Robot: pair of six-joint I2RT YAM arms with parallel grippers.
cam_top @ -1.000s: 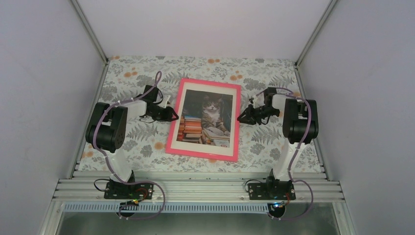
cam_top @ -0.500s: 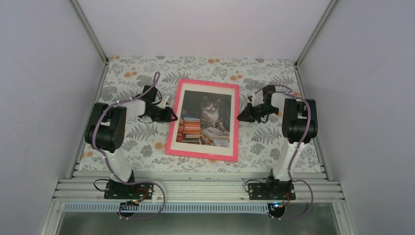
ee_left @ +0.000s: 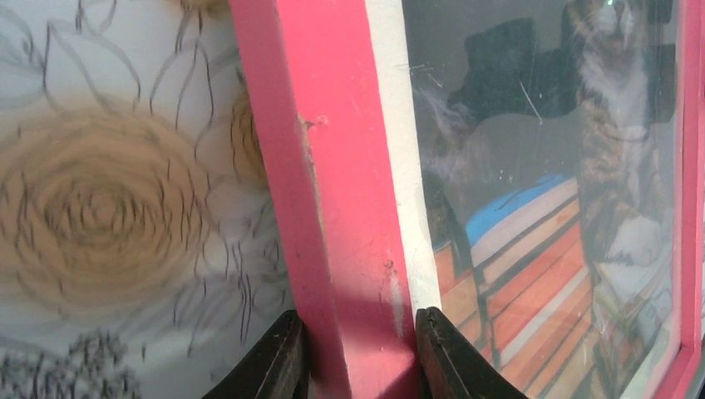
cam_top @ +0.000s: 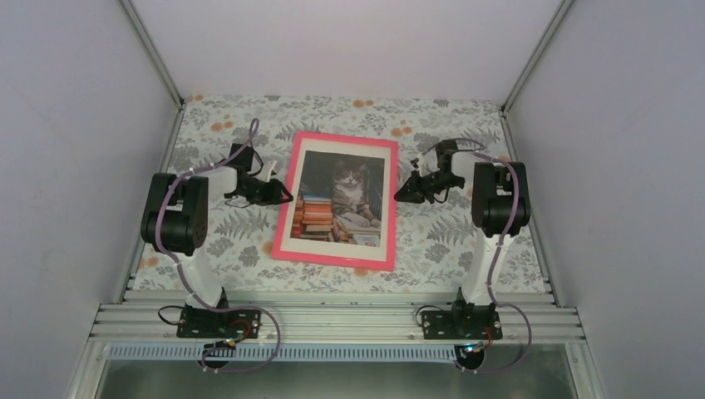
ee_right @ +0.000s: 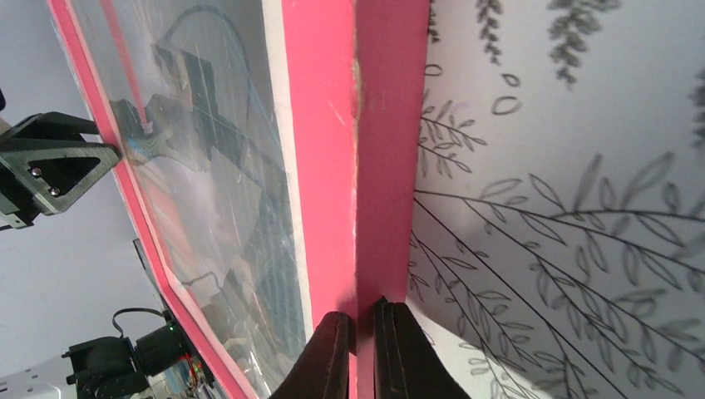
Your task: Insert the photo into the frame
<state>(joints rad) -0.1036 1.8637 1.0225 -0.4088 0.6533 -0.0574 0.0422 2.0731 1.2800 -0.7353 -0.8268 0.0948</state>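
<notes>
The frame [cam_top: 332, 258] lies pink face up on the flowered table, with the photo [cam_top: 341, 199] of the cat and books showing behind its pane. My left gripper [cam_top: 287, 198] is at the frame's left side. In the left wrist view its fingers [ee_left: 278, 357] straddle the pink bar [ee_left: 332, 166], shut on it, beside the photo [ee_left: 565, 208]. My right gripper [cam_top: 399, 196] is at the frame's right side. In the right wrist view it [ee_right: 360, 349] is shut, its tips against the pink edge [ee_right: 332, 125]. The pane [ee_right: 224, 208] there mostly shows glare.
The table cover [cam_top: 449, 241] has a leaf and flower print. Grey walls close in the left, right and back sides. An aluminium rail [cam_top: 332, 320] with both arm bases runs along the near edge.
The frame has slid to the left, and both grippers moved left with it. The right gripper's jaws have closed.
</notes>
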